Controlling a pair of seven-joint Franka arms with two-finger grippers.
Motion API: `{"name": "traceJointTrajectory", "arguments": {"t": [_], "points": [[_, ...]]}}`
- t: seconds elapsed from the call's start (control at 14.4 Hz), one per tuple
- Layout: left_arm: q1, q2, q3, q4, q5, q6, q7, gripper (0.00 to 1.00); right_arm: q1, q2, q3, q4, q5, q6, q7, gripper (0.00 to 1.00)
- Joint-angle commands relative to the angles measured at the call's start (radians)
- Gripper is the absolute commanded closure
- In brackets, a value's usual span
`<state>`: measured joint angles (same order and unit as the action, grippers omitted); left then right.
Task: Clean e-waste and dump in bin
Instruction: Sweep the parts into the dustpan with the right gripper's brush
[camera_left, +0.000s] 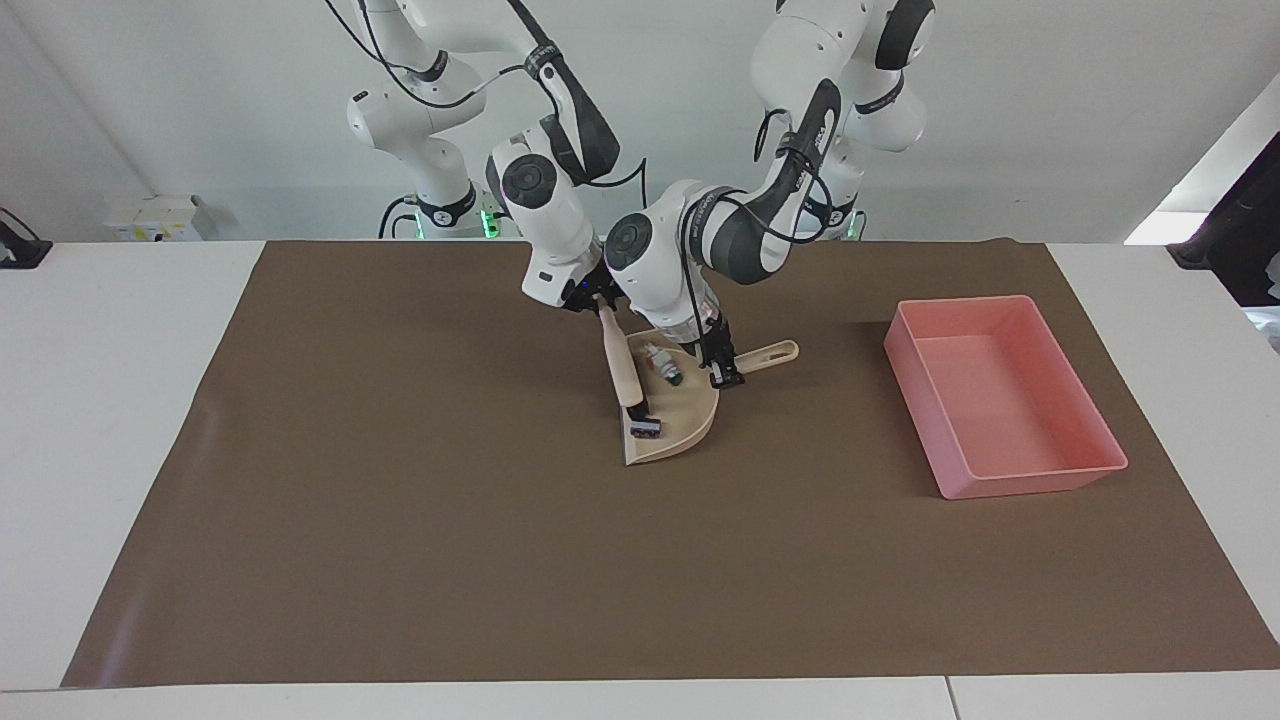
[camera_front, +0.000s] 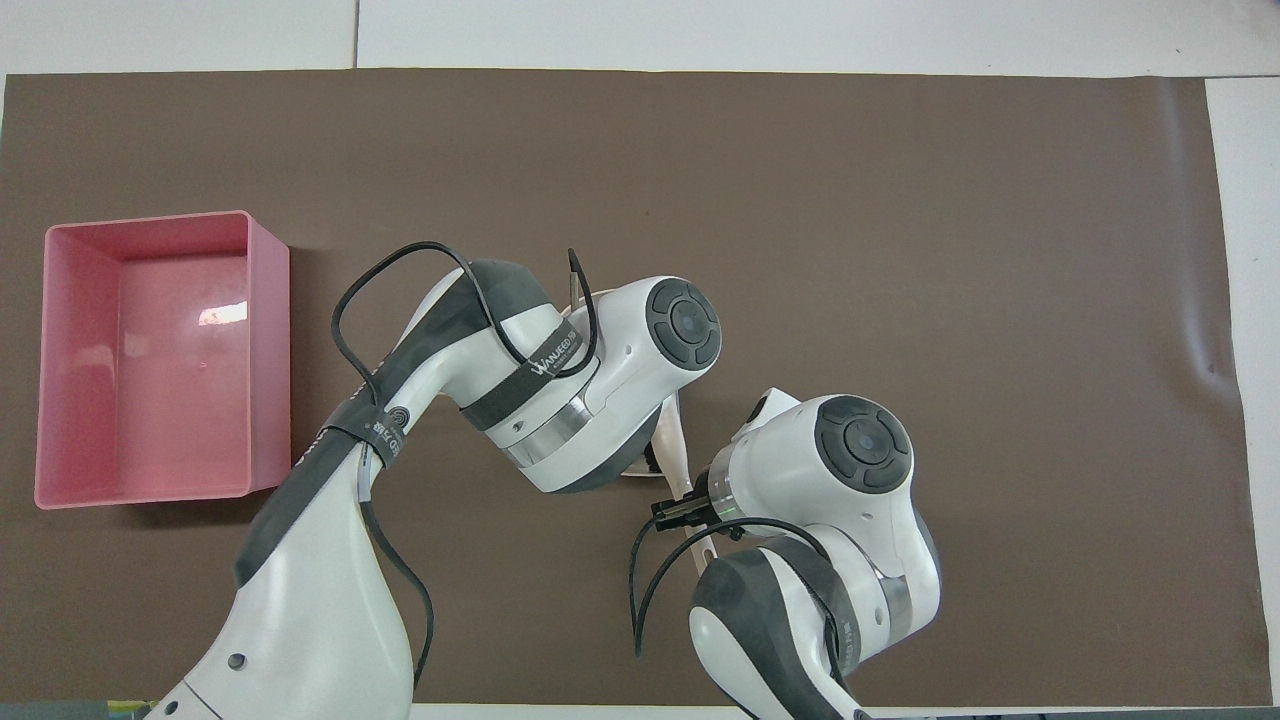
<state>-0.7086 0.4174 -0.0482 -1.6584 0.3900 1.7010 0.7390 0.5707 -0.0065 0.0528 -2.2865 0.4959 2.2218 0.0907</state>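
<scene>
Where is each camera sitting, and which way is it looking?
Facing view: high across the table, looking at the robots; both arms show, the right gripper holding the beige wooden brush, the left gripper holding the beige plastic dustpan.
Overhead view: high above the robots' end, looking steeply down; both arms enter from below.
Both show the shallow pink plastic bin.

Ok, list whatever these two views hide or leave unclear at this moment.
- Overhead view: the dustpan and both e-waste parts are covered by the left arm's wrist.
- Overhead view: the brush shows only as a sliver between the wrists.
- Facing view: the black block sits at the brush tip; contact unclear.
- The pink bin is unobstructed.
</scene>
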Motion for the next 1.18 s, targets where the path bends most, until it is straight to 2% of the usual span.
{"name": "traceJointTrajectory", "arguments": {"t": [0.0,0.35,0.49,0.69,0.9,1.11], "points": [[-0.025,0.008,0.010,0.002,-0.017,-0.006,0.031,1.00,0.009,0.034,0.002,0.061,0.070,0.003,-0.039,1.00],[-0.017,0.003,0.008,-0.031,-0.020,0.072,0.123,1.00,0.005,0.034,-0.002,0.065,0.038,-0.010,-0.045,1.00],[-0.011,0.003,0.008,-0.032,-0.023,0.091,0.143,1.00,0.005,0.033,-0.002,0.064,-0.019,-0.022,-0.037,1.00],[0.017,-0.005,0.008,-0.035,-0.088,0.121,0.149,1.00,-0.011,0.014,-0.007,0.064,-0.165,-0.128,0.027,1.00],[0.044,-0.044,0.008,-0.076,-0.117,0.166,0.158,1.00,-0.023,-0.073,-0.005,0.062,-0.200,-0.232,0.075,1.00],[0.055,-0.124,0.008,-0.173,-0.131,0.259,0.168,1.00,-0.080,-0.163,-0.005,0.062,-0.204,-0.331,0.081,1.00]]}}
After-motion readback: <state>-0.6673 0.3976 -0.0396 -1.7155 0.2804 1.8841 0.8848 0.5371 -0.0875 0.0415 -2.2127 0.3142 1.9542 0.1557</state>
